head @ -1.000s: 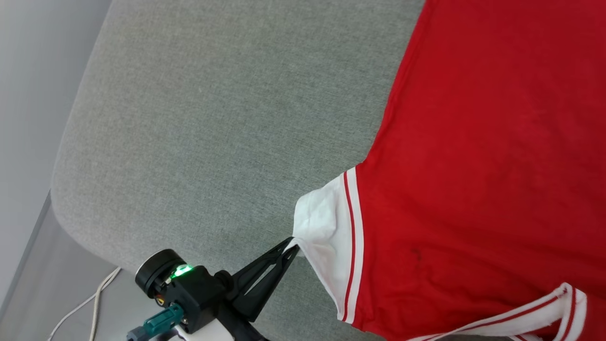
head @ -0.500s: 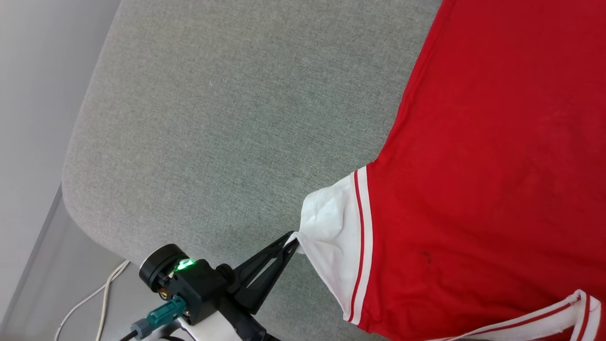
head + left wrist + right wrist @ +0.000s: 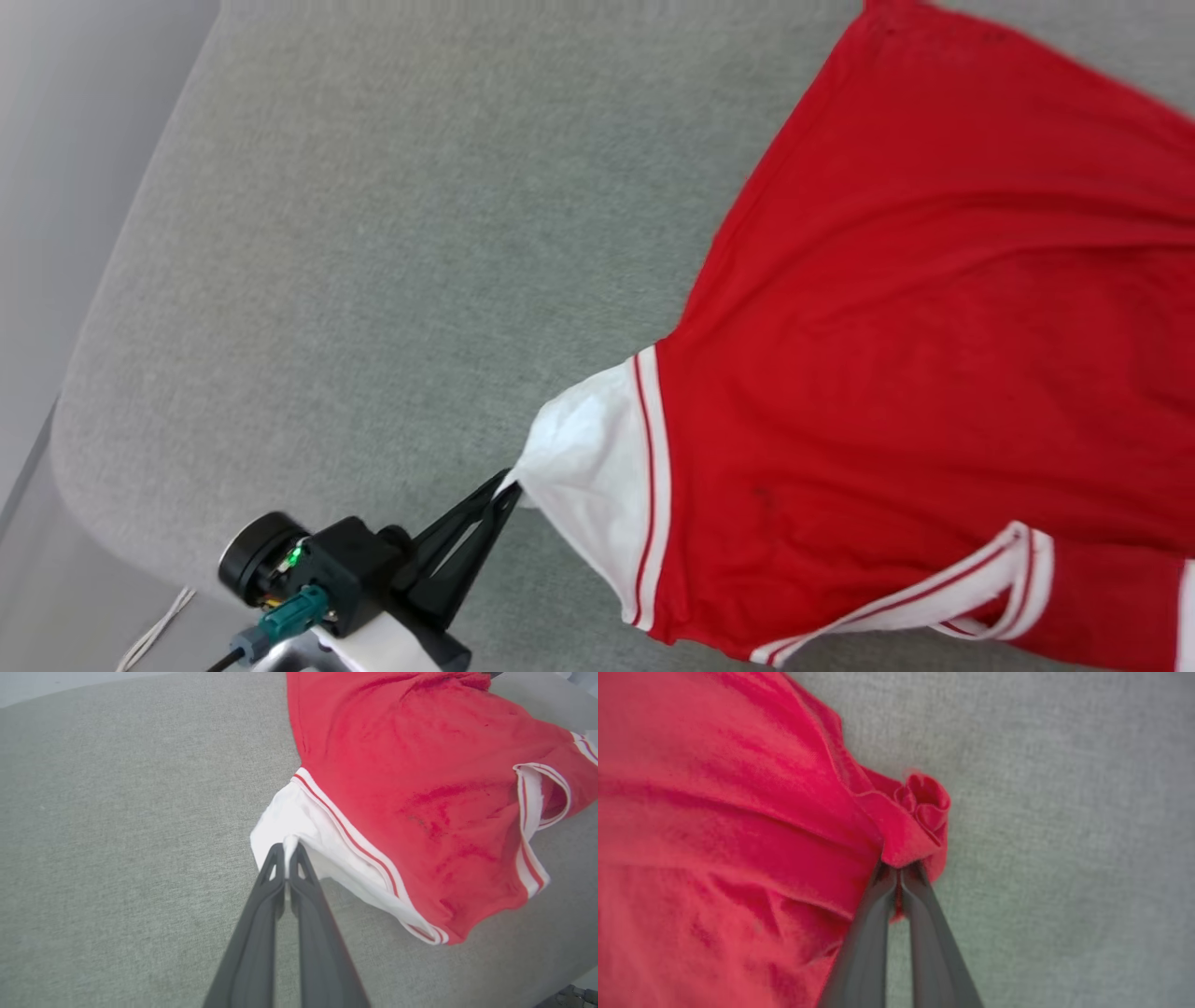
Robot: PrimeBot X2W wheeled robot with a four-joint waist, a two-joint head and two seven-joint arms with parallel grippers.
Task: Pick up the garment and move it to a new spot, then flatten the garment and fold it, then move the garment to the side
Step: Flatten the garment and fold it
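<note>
Head view: garment [image 3: 915, 327] lies lengthwise, collar [image 3: 1034, 560] toward bottom.

Your garment [image 3: 934, 327] is lying straight on a grey woven cushion [image 3: 373, 233], red body spread out ahead of the left fingers [image 3: 462, 546] and off to their right. The cushion's rounded corner sits off to the fingers' left, and the weave looks smooth there.

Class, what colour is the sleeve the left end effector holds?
The garment has a white sleeve with a thin red stripe; clearest in the left wrist view.
</note>
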